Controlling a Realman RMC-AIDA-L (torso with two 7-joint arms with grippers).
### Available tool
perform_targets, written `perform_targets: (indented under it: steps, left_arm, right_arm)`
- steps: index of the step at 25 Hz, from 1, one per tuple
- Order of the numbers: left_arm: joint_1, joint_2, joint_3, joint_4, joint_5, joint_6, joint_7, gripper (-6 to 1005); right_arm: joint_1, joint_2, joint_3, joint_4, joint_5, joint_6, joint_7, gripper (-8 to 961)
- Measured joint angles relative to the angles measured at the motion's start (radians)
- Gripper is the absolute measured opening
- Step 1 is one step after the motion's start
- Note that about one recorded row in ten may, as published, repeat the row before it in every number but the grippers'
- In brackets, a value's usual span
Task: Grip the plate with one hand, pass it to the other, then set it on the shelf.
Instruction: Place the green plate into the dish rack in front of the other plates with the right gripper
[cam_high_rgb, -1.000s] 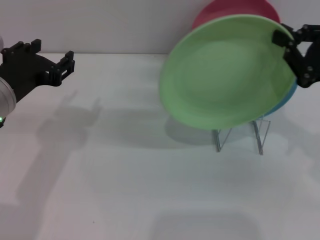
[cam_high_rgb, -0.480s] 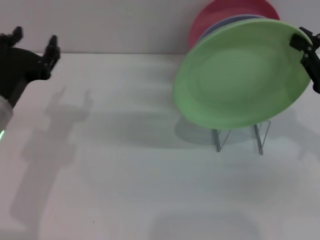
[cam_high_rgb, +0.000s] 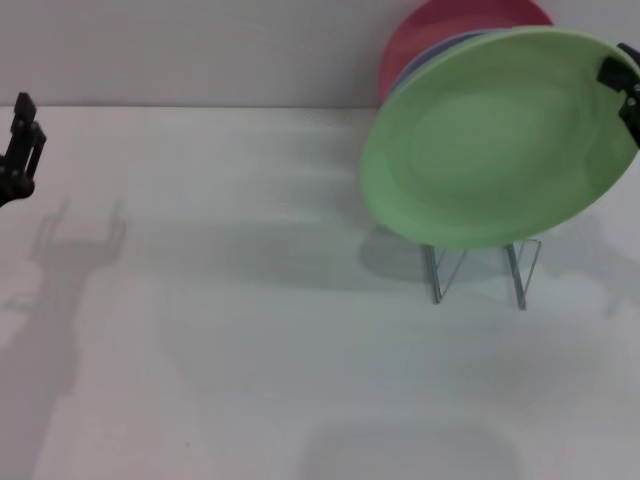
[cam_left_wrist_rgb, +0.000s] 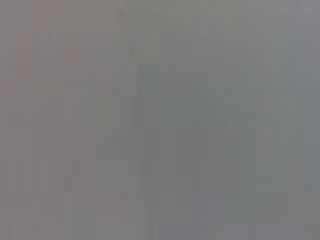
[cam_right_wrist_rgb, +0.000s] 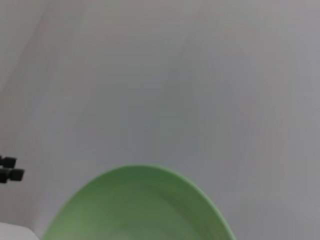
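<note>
The white table (cam_high_rgb: 250, 380) is lying bare across the near part of the scene, with only soft shadows falling on it. Farther back on the right, the shelf (cam_high_rgb: 480, 270) is standing on the table, its thin wire legs showing beneath the plate. The light-green plate (cam_high_rgb: 495, 140) is hanging tilted on edge just above the shelf, its hollow face turned toward the near left; whether its lower rim is touching the wires cannot be told. The right gripper (cam_high_rgb: 628, 90) is showing only as a black tip at the right edge of the head view, pinching the plate's upper right rim. In the right wrist view the plate's curved rim (cam_right_wrist_rgb: 145, 200) is filling the lower part, with the pale wall beyond it. At the far left edge of the head view, well apart from the plate, the left gripper (cam_high_rgb: 20, 150) is sitting mostly out of sight, its fingers partly spread. Just behind the green plate, a lavender plate (cam_high_rgb: 430, 55) and a red plate (cam_high_rgb: 450, 20) are peeking out, against the wall.
</note>
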Motion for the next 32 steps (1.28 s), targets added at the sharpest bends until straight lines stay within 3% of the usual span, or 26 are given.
perform_targets:
  steps: [3, 8, 21, 32]
  left_arm:
    - [-0.019, -0.002, 0.004, 0.078, 0.002, 0.066, -0.01, 674]
    - [-0.028, -0.001, 0.008, 0.105, 0.002, 0.08, -0.011, 675]
    - [-0.041, 0.0, 0.03, 0.134, 0.009, 0.086, -0.013, 675]
    - [-0.05, 0.001, 0.046, 0.136, 0.008, 0.091, -0.013, 675]
  right_arm:
    - [0.008, -0.001, 0.037, -0.004, 0.0, 0.034, -0.009, 45]
    - [0.011, -0.001, 0.058, -0.008, -0.001, 0.055, -0.051, 45]
    - [0.022, -0.002, 0.151, -0.082, -0.003, 0.079, -0.158, 46]
    - [0.025, -0.003, 0.162, -0.111, -0.02, 0.082, -0.194, 51]
